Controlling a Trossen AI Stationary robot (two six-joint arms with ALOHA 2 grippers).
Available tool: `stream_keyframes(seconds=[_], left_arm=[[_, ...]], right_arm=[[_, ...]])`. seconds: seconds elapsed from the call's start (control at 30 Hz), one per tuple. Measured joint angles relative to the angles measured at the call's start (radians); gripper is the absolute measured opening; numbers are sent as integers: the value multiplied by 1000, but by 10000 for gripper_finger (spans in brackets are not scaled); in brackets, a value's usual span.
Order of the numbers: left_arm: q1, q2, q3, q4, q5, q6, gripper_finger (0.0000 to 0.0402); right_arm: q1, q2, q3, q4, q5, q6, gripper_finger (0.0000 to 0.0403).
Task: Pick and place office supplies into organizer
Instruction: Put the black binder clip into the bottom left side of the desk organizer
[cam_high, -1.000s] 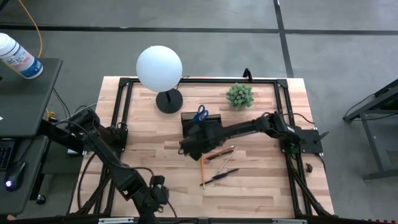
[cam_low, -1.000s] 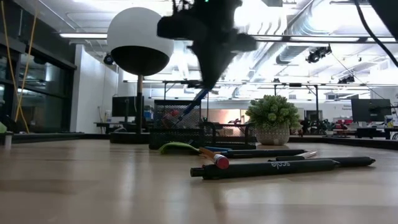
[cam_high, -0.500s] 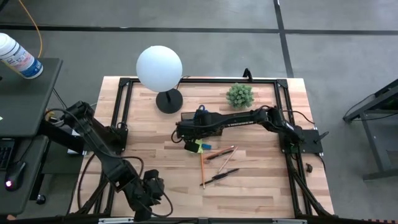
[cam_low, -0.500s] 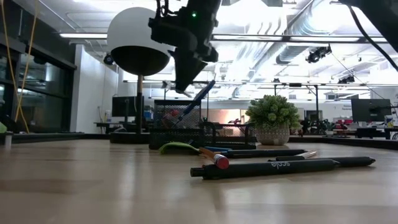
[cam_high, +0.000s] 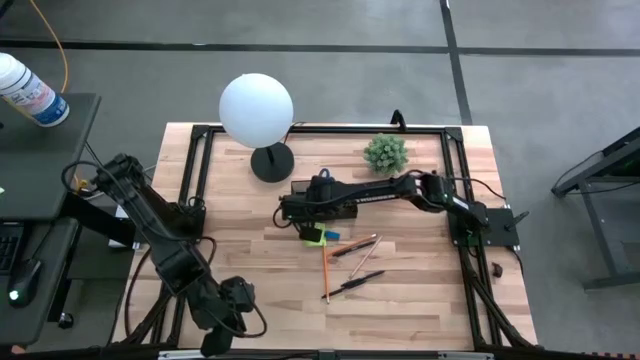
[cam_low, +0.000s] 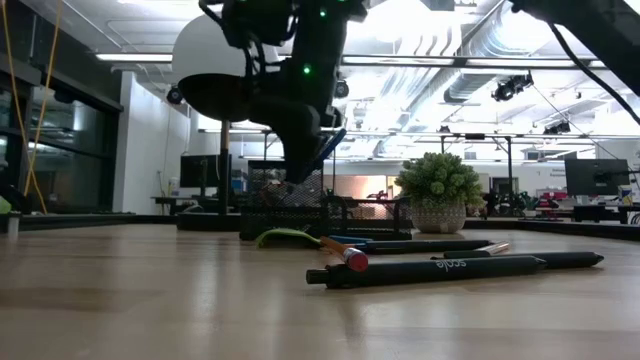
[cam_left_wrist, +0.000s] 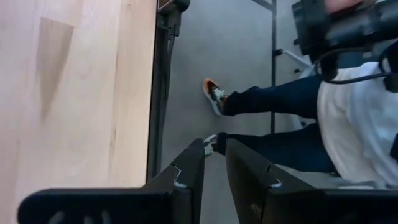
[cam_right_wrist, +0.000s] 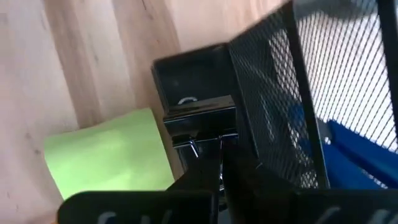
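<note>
1. Found the left gripper (cam_left_wrist: 214, 149) far in front of the small black mesh organizer box (cam_right_wrist: 273, 93) and off to its left, out past the pale wooden table (cam_high: 250, 250) edge; fingers a narrow gap apart, nothing between them. Saw a person's legs in dark jeans (cam_left_wrist: 280, 102) on the floor beyond.
2. Saw a black pen (cam_high: 355, 284) and a thin orange pencil (cam_high: 327, 268) lying flat in front of the organizer, with two darker pencils (cam_high: 352, 246) a little closer to it.
3. Noted the lime-green sticky-note pad (cam_right_wrist: 112, 155) flat on the wood just before the organizer's front left corner, and a small blue block (cam_high: 332, 236) beside the pad.
4. Found the right gripper (cam_right_wrist: 219, 163) hanging over the organizer's front left corner, above the pad's edge; fingers pressed together, seemingly on the wire handles of a small black binder clip (cam_right_wrist: 199, 121).
5. Saw blue-handled scissors (cam_high: 322, 181) standing inside the organizer's rear part.
6. Spotted a white globe lamp (cam_high: 256, 108) behind the organizer to its left, and a small green potted plant (cam_high: 385, 153) behind to its right.
</note>
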Motion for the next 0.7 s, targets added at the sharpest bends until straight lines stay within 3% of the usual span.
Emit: stream_keyframes(seconds=[0.7], left_arm=[[1, -17, 0, 51, -2, -68, 56]], right_arm=[[0, 4, -21, 42, 50, -149, 1]])
